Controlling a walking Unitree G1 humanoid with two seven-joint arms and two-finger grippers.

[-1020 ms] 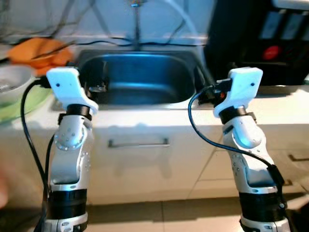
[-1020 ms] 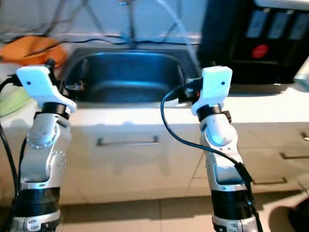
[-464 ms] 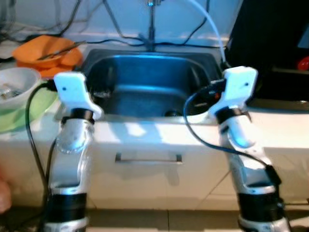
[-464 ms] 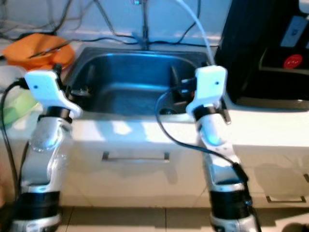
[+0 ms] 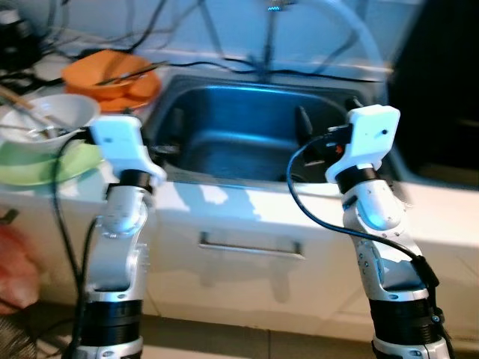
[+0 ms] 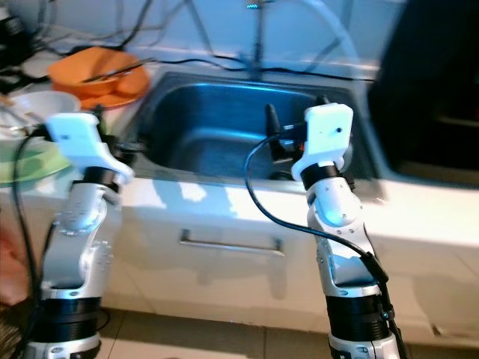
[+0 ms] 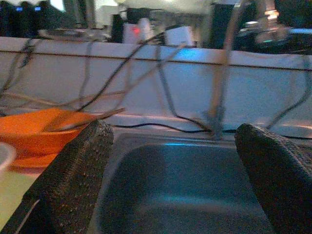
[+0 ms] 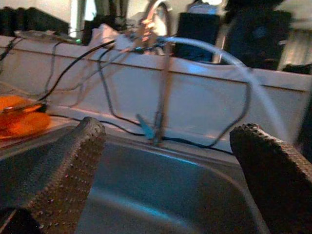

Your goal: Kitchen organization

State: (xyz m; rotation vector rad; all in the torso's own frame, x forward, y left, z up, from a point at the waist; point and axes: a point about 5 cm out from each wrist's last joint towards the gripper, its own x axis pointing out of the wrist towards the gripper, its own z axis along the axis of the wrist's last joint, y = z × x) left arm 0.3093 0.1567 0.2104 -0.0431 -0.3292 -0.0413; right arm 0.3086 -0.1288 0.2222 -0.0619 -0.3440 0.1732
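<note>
Over sink: both grippers, left gripper [image 7: 170, 180], right gripper [image 8: 165, 175], fingers spread, holding nothing
Stainless steel sink [image 5: 247, 138]: below fingers
Orange bowl [image 5: 112, 75]: sticks inside, left bench

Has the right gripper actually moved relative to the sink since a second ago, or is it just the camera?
Yes, it has moved a little. The whole head view has shifted, so the camera moved. The right gripper hangs over the sink at its right rim, fingers open.
</note>
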